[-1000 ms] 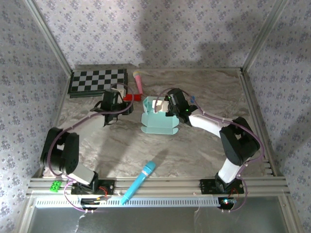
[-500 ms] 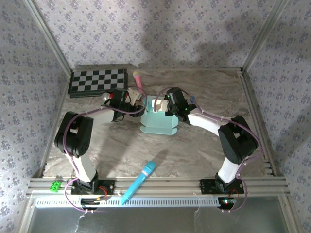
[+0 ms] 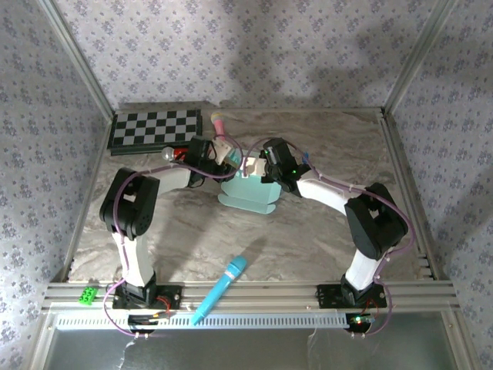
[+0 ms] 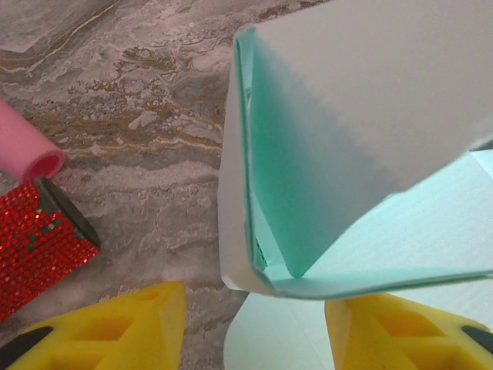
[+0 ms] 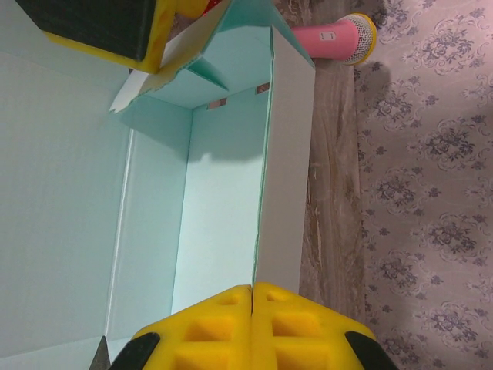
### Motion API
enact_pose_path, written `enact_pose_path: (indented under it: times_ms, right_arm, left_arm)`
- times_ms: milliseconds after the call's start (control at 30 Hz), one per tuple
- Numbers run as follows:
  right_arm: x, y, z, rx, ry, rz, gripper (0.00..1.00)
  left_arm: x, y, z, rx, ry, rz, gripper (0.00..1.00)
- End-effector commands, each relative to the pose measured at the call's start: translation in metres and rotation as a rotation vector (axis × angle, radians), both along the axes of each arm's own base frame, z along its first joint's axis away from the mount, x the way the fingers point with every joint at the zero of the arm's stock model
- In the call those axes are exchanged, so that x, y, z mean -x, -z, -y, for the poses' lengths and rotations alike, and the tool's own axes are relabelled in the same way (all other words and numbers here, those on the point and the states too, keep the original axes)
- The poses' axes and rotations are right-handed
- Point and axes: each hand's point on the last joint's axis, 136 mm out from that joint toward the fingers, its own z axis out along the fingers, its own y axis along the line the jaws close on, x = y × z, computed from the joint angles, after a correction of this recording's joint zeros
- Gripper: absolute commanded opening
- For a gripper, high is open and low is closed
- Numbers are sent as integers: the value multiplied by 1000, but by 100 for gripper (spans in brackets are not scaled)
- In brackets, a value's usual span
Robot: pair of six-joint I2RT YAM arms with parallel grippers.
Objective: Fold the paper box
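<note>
Loosely inside left claw [image 4: 254,308]: box [image 4: 347,116] edge

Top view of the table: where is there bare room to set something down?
Free: the far right corner of the marble table, and the stretch between the pale mint card box and the bright blue stick microphone. Crowded: from the chequered board to the box.

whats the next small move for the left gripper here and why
Probably close the left gripper on the paper box corner. Its open fingers straddle that raised, folded corner without pinching it, while the right gripper is shut on a wall's edge, steadying the box. A pinch would likely let it crease that side.
</note>
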Motion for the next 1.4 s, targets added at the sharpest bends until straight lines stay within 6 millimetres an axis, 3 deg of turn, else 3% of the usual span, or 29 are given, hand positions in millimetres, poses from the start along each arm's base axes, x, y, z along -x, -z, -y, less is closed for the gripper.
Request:
enact_pose_path:
  times_ms: [0,167,367,1000,1367]
  right_arm:
    - [6,16,-2,42,-29,-59,0]
    - [8,20,-3,40,-40,-75,0]
    - [10,23,-3,44,-50,-103,0]
    - [11,27,0,42,-65,-145,0]
    - [12,32,0,49,-68,-164,0]
  left_arm:
    - [-7,-7,13,27,41,17,45]
    - [-17,-6,17,31,22,7,43]
    - [-30,-6,15,18,-22,33,52]
    - [-15,-16,49,64,225,84,53]
    - [-17,-15,55,66,242,57,37]
